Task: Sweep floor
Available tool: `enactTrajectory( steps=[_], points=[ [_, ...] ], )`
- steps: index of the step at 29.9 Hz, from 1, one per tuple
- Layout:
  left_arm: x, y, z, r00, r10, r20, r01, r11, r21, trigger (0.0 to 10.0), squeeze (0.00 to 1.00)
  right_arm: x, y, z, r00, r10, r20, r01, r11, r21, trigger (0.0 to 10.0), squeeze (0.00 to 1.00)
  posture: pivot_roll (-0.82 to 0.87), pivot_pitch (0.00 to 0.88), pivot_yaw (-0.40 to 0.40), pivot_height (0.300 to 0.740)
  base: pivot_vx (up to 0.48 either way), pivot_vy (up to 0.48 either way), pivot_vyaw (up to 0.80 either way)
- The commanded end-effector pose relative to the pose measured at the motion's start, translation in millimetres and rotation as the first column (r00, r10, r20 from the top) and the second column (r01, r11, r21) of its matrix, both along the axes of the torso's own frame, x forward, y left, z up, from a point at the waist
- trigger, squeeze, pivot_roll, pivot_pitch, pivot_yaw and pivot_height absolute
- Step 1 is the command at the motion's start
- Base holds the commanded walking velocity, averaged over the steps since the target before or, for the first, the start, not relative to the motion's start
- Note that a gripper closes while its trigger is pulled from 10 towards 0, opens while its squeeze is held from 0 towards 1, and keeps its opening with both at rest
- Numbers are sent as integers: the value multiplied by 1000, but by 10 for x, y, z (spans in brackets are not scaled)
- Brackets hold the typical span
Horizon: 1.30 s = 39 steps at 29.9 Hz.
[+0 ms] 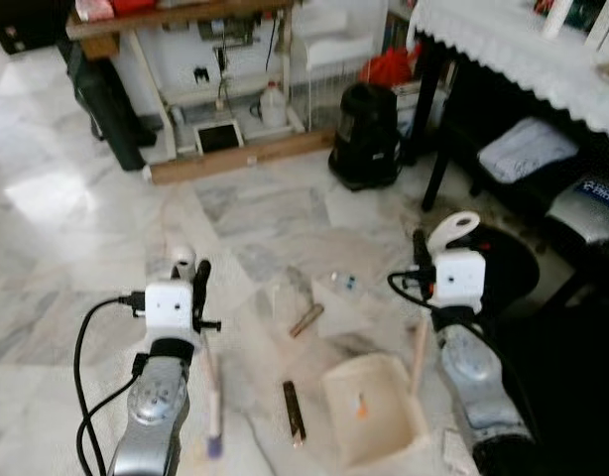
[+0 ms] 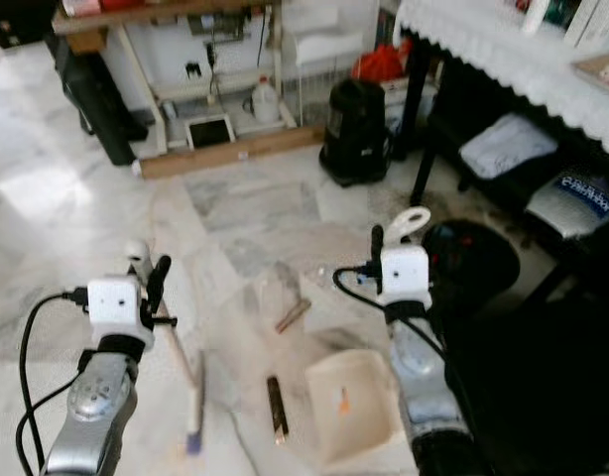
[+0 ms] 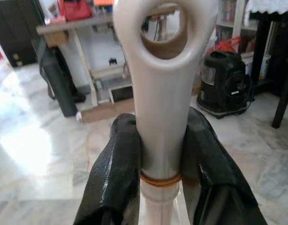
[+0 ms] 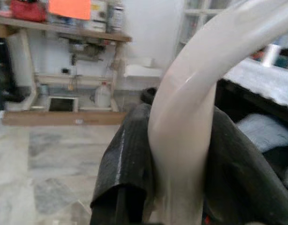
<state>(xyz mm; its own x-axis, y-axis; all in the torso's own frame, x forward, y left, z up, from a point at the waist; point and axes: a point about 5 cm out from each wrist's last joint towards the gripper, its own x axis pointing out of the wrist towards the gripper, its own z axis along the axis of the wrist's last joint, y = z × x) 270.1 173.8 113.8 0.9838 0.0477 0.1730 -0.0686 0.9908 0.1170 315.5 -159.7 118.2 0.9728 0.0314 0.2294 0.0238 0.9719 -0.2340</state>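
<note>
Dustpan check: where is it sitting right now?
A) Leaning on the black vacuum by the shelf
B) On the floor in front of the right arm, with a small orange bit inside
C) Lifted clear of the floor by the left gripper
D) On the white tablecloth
B: the dustpan rests on the marble floor, its handle clamped in the right gripper, with an orange bit in its tray.

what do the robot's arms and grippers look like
Both arms are silver-grey rounded shells, each topped by a white boxy wrist block with a looping black cable. The left gripper and right gripper each have two long, glossy black fingers.
</note>
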Motion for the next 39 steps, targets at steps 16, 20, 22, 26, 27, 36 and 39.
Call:
enactTrajectory(
  steps=[16, 20, 22, 26, 27, 36, 39],
  points=[
    [17, -22, 94, 999, -27, 43, 26, 999, 21, 10000, 0, -7, 44, 52, 1000, 7, 28, -8, 1000, 30, 10000, 0, 90, 132, 51, 740, 124, 0, 0],
    [42, -37, 104, 999, -41, 35, 40, 999, 19, 10000, 0, 3, 35, 32, 1000, 4, 21, -4, 999, 32, 10000, 0, 94, 134, 52, 740, 0, 0, 0],
    [45, -38, 105, 999, -42, 34, 41, 999, 18, 10000, 0, 4, 33, 29, 1000, 3, 20, -4, 999, 32, 10000, 0, 94, 134, 52, 740, 0, 0, 0],
    [63, -50, 105, 998, -56, 28, 56, 998, 17, 10000, 0, 20, 33, 4, 1000, 0, 11, 0, 1000, 31, 10000, 0, 99, 136, 58, 740, 0, 0, 0],
    [65, -52, 105, 998, -58, 28, 58, 998, 17, 10000, 0, 25, 32, -1, 1000, -1, 10, 1, 1000, 30, 10000, 0, 99, 136, 58, 740, 0, 0, 0],
    [71, -66, 100, 996, -91, 12, 90, 996, 20, 10000, 0, 105, 38, -68, 1000, -18, -16, 19, 999, 31, 10000, 0, 115, 134, 72, 740, 0, 0, 0],
    [61, -63, 92, 995, -99, -1, 99, 995, 5, 10000, 0, 119, 64, -137, 999, -22, -39, 23, 999, 32, 10000, 0, 124, 130, 77, 740, 0, 0, 0]
  ],
)
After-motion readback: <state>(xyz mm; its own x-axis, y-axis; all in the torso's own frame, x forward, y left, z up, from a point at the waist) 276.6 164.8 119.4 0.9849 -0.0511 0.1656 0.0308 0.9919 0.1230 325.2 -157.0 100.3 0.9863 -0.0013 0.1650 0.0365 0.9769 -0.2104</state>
